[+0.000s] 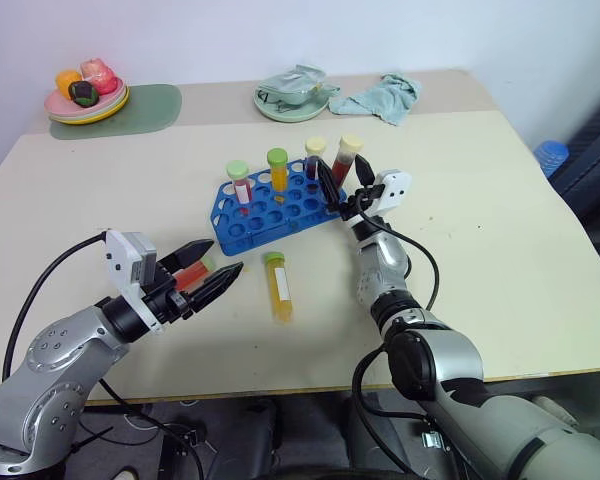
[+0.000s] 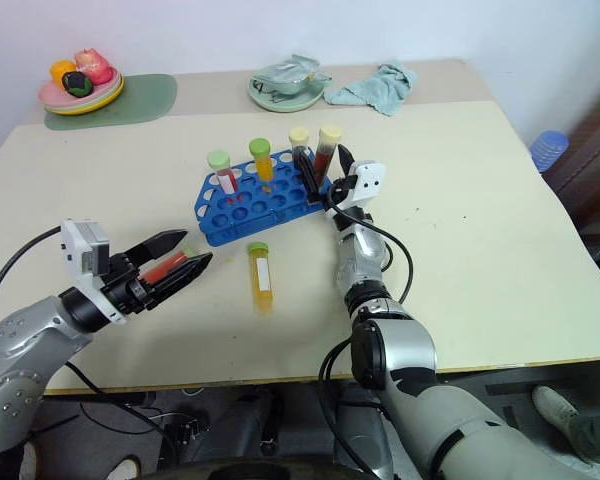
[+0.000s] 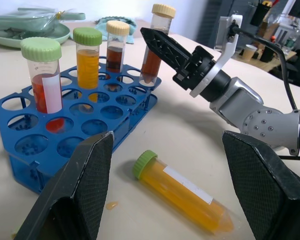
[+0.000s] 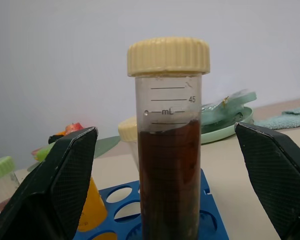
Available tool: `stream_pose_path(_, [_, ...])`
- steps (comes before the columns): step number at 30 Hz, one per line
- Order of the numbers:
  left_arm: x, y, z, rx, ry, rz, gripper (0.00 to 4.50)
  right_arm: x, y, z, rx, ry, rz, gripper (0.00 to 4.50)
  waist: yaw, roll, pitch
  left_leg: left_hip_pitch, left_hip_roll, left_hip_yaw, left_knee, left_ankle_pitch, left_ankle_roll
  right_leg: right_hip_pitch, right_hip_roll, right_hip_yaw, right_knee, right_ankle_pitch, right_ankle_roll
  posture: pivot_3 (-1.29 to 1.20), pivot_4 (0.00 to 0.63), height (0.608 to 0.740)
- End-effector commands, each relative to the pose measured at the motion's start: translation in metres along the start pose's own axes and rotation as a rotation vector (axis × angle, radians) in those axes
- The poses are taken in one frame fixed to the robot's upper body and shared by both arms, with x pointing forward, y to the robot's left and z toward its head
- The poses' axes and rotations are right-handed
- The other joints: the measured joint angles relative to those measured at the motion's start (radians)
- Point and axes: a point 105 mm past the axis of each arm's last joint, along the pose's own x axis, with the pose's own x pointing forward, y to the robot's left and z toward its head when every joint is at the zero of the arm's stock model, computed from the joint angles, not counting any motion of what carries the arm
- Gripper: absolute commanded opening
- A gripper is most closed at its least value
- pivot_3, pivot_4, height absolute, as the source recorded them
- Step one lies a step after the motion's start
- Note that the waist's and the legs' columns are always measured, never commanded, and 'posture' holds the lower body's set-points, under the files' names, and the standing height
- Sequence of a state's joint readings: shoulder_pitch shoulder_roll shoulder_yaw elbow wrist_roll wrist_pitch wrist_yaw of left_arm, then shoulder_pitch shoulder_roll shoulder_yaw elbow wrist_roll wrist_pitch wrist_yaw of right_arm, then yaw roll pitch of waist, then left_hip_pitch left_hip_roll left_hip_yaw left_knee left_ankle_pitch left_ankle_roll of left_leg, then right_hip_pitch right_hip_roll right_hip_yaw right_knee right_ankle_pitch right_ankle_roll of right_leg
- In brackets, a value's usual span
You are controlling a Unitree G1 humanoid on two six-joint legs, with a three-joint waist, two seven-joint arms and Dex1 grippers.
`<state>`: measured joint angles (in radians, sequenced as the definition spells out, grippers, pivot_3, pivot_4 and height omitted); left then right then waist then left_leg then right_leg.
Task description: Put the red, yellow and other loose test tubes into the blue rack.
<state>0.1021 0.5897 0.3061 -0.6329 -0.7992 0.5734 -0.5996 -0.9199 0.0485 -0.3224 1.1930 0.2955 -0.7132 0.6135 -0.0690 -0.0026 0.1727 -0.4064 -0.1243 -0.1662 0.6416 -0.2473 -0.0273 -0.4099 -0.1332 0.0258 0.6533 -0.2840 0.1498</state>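
Four tubes are seen standing upright in the blue rack [image 1: 270, 208]. At its right end, the dark brown tube [image 4: 170, 150] is flanked by the right gripper [image 1: 345, 188], whose fingers are spread wide, clear of it. A red tube [image 1: 188, 278] is lying beneath the left gripper [image 1: 218, 270] fingers. On the table [image 1: 500, 220], the yellow tube [image 1: 278, 287] is left lying flat.

Brown tube [image 4: 170, 165] (cream cap) between spread tool [image 4: 170, 210].
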Motion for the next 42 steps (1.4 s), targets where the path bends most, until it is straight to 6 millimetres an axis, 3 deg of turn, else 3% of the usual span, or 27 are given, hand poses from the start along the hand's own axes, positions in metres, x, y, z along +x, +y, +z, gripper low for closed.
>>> stream_pose_path(1, [0.001, -0.003, 0.010, 0.030, -0.041, -0.015, 3.54, 0.005, 0.002, 0.007, -0.023, -0.020, 0.015, 4.46, 0.000, 0.000, 0.000, 0.000, 0.000, 0.000, 0.000, 0.000, 0.000, 0.000, 0.000, 0.000, 0.000, 0.000, 0.000, 0.00, 0.150, 0.740])
stream_pose_path(33, [0.005, -0.008, 0.006, 0.009, -0.047, -0.028, 3.54, -0.002, 0.026, 0.001, -0.072, -0.017, 0.168, 4.46, 0.000, 0.000, 0.000, 0.000, 0.000, 0.000, 0.000, 0.000, 0.000, 0.000, 0.000, 0.000, 0.000, 0.000, 0.000, 0.00, 0.150, 0.740])
stream_pose_path(42, [0.006, -0.008, 0.006, 0.006, -0.049, -0.031, 3.54, -0.002, 0.022, 0.001, -0.077, -0.015, 0.144, 4.46, 0.000, 0.000, 0.000, 0.000, 0.000, 0.000, 0.000, 0.000, 0.000, 0.000, 0.000, 0.000, 0.000, 0.000, 0.000, 0.00, 0.150, 0.740])
